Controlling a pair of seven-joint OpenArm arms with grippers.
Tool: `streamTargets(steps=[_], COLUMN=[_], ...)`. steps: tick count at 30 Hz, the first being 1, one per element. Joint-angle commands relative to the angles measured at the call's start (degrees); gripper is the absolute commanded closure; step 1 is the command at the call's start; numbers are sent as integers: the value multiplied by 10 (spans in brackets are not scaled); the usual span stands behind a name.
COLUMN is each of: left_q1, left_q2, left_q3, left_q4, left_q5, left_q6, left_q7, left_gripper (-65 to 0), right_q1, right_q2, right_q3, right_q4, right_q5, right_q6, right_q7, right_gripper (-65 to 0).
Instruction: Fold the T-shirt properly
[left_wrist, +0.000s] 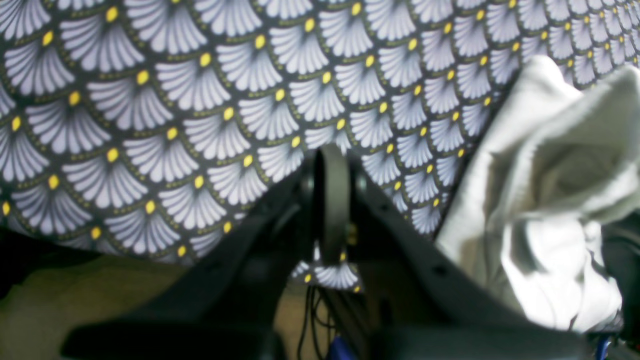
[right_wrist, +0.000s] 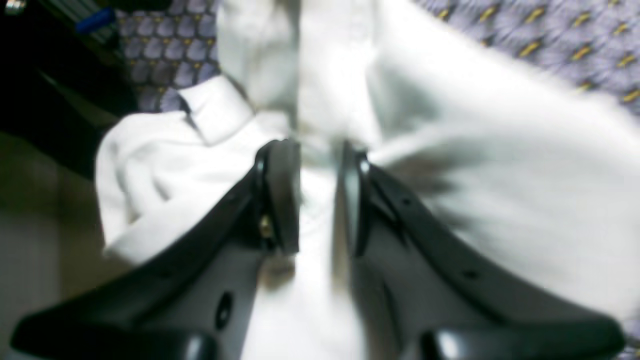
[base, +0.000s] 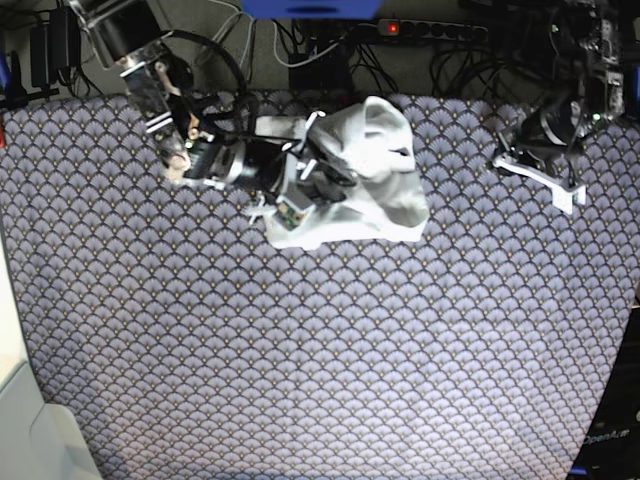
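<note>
Gripping a bunched fold of the T-shirt (right_wrist: 480, 200) in my right pincer (right_wrist: 320, 165), I should lift slowly to spread it; my left pincer (left_wrist: 332, 200) rests shut, empty, over the table (left_wrist: 200, 100).

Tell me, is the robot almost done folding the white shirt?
Not nearly. Nothing looks folded yet: the T-shirt is a crumpled heap at the far edge of the patterned cloth. Right now the right gripper is pinching a bunch of the shirt, while the left gripper is shut, holding nothing, off to the side. Spreading it flat and all the folding are still left.
</note>
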Motion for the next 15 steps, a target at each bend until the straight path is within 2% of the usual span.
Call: streamTargets(steps=[1, 7, 9, 12, 15], left_q1=[-3, -5, -2, -3, -6], left_q2=[0, 24, 32, 49, 65], left_q3=[-2, -2, -2, -3, -6], left_q4=[11, 28, 51, 73, 76], left_q5=[-7, -7, -7, -8, -27], left_q6=[-2, -2, -2, -2, -2], left_q7=[-2, -2, -2, -2, 12], left_gripper=[-9, -15, -55, -177, -368], right_q1=[4, -7, -15, -17, -17], right_q2=[0, 7, 16, 21, 33], right_q3=[3, 32, 37, 37, 37], right_q4=[25, 65, 67, 68, 68], right_q5=[11, 10, 10, 10, 11], right_q6=[6, 6, 6, 6, 6], right_q7=[6, -30, -30, -30, -30], right_gripper=[-132, -132, -132, -132, -132])
